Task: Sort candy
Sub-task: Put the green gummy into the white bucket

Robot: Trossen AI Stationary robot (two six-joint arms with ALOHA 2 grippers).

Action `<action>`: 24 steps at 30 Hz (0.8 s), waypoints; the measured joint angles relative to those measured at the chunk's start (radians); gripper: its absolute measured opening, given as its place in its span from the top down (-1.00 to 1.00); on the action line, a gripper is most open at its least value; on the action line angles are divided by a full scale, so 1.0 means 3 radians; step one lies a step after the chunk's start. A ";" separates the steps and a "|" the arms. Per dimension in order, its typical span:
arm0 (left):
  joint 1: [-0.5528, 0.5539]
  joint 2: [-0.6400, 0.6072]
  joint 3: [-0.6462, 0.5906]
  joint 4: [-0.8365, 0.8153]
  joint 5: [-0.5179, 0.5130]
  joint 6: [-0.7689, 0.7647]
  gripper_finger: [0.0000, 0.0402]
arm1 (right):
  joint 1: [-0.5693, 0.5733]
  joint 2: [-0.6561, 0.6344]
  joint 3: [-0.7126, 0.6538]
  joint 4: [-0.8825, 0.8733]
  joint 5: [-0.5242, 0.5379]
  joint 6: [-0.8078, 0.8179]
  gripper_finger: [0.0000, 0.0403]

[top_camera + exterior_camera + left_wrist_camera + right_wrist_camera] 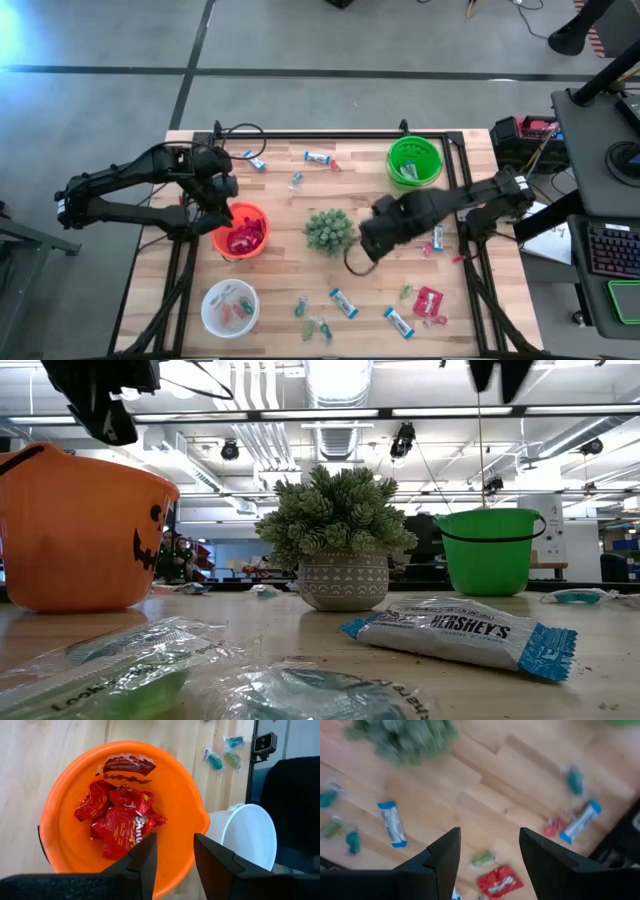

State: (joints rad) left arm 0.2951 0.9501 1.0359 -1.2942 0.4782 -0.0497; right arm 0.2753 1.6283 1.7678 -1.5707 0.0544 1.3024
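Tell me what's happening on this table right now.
Two dark robot arms are sorting wrapped candy into bowls. The left gripper hangs open and empty over the orange plastic bowl, which already holds red packets. The right gripper, also open and empty, hovers above the wooden table beside the spiky green potted plant. A red packet and blue-and-white bars lie loose; the green bowl and white bowl each hold some pieces.

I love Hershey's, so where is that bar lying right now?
In the low view the Hershey's bar lies flat on the wooden table, near the camera, in front of the potted plant and green bucket.
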 joint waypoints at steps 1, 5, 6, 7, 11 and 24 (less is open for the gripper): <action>0.0000 0.0000 0.0000 0.0000 0.0000 -0.0040 0.45 | 0.0076 0.0000 -0.0052 -0.0005 -0.0002 0.0133 0.04; 0.0000 -0.0010 0.0000 0.0002 0.0000 -0.0141 0.45 | 0.0322 0.0000 -0.0246 -0.0001 0.0003 0.0644 0.04; 0.0000 -0.0011 0.0000 0.0010 -0.0001 -0.0165 0.45 | 0.0374 0.0000 -0.0298 -0.0002 0.0001 0.0768 0.04; 0.0000 -0.0011 0.0000 0.0024 -0.0001 -0.0206 0.45 | 0.0427 0.0000 -0.0350 -0.0003 0.0003 0.0893 0.04; 0.0000 -0.0011 -0.0001 0.0050 -0.0001 -0.0365 0.45 | 0.0617 0.0000 -0.0580 0.0057 0.0005 0.1274 0.04; 0.0000 -0.0098 0.0140 0.0057 0.0004 -0.0115 0.45 | 0.0994 0.0011 -0.0849 0.0447 -0.0005 0.2289 0.04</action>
State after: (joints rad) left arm 0.2951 0.9207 1.0780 -1.2770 0.4795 -0.0843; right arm 0.5735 1.6318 1.5131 -1.4367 0.0528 1.9892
